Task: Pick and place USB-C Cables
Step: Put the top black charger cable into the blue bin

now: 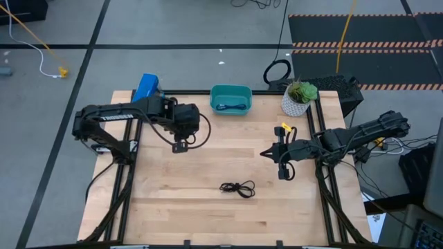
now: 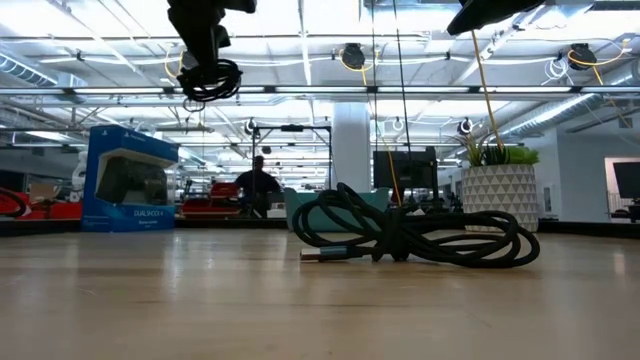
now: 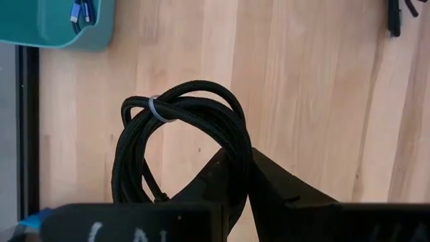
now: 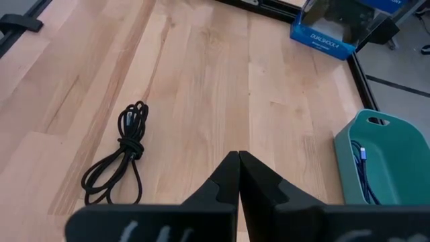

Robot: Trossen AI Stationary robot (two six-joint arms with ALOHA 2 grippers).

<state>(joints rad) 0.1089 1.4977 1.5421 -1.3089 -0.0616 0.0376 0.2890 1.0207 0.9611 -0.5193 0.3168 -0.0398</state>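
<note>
Left hand (image 3: 235,195) was clamped on a coiled black cable (image 3: 178,144) up above the desk (image 1: 208,207). Right hand (image 4: 238,176) hung pinched together. Loose black cable (image 1: 237,188) lay mid-desk, bluish cable (image 1: 230,106) inside the teal bin (image 1: 230,90).

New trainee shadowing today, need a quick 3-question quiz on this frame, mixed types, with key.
1. True or false: the left gripper holds a black coiled cable above the table.
2. Which cable lies in the teal bin? A) bluish-grey cable B) a black one C) none
3. Fill in: the loose black cable lies on the ____.

Key: 1 true; 2 A; 3 table. The right gripper is shut and empty.
</note>
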